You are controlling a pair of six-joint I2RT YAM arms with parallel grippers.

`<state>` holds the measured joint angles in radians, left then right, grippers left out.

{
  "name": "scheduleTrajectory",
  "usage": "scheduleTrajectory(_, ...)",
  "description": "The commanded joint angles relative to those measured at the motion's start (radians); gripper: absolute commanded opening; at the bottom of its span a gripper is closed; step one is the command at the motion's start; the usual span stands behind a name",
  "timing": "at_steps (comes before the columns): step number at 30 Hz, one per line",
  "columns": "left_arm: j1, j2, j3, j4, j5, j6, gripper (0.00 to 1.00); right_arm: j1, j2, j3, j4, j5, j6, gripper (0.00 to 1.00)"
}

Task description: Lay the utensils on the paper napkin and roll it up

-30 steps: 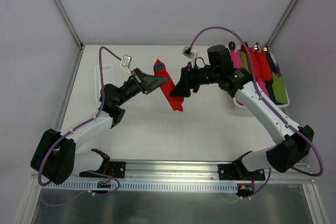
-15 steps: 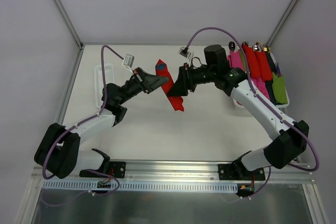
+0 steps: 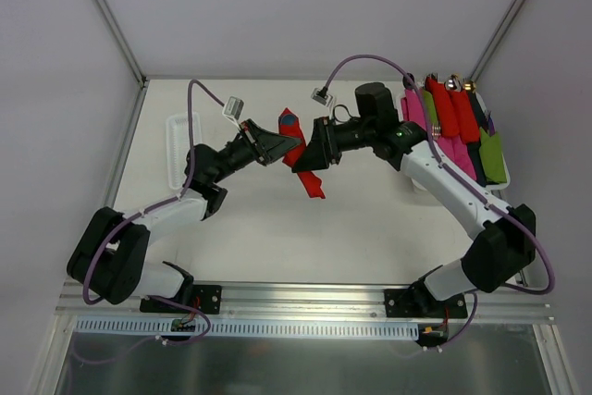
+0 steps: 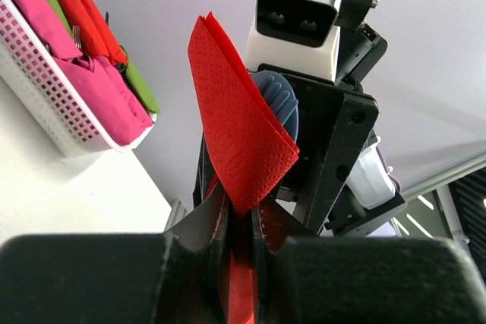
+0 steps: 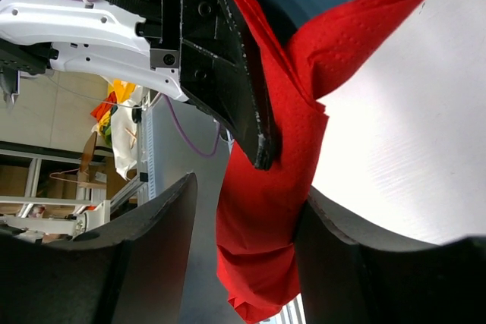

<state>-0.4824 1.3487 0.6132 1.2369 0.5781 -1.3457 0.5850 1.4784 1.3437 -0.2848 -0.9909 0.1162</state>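
Right jaws have narrowed around the paper napkin's (image 4: 239,127) hanging end but stand open. Left jaws pinch it closed, above the mid-tabletop (image 3: 277,247). A blue utensil (image 4: 277,100) sits loosely in its fold; opposing pulls could tear the paper or spill it.

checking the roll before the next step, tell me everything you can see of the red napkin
The paper napkin is bright red, thin, dimpled paper, wrapped loosely around a blue utensil that peeks out at one end. The shut left hand pinches it. The open fingers of the right hand straddle its other end.
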Motion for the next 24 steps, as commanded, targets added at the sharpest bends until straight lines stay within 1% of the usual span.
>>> scheduleTrajectory(1, 0.008, 0.015, 0.039, 0.324, 0.023, -0.038, 0.00, 0.001, 0.002, -0.001, 0.075, -0.075, 0.043, 0.54)
scheduleTrajectory(5, 0.008, 0.033, 0.043, 0.380, 0.031, -0.062, 0.00, -0.016, 0.011, -0.035, 0.165, -0.115, 0.111, 0.51)
scheduleTrajectory(10, 0.007, 0.052, 0.060, 0.444, 0.037, -0.095, 0.00, -0.028, 0.026, -0.070, 0.243, -0.149, 0.194, 0.50)
scheduleTrajectory(22, 0.004, 0.032, 0.097, 0.444, 0.058, -0.092, 0.00, -0.048, 0.048, -0.106, 0.277, -0.183, 0.240, 0.51)
scheduleTrajectory(23, 0.005, 0.029, 0.097, 0.444, 0.058, -0.090, 0.00, -0.050, 0.046, -0.110, 0.285, -0.189, 0.247, 0.51)
scheduleTrajectory(24, 0.005, 0.027, 0.099, 0.444, 0.060, -0.092, 0.00, -0.053, 0.042, -0.118, 0.329, -0.192, 0.270, 0.50)
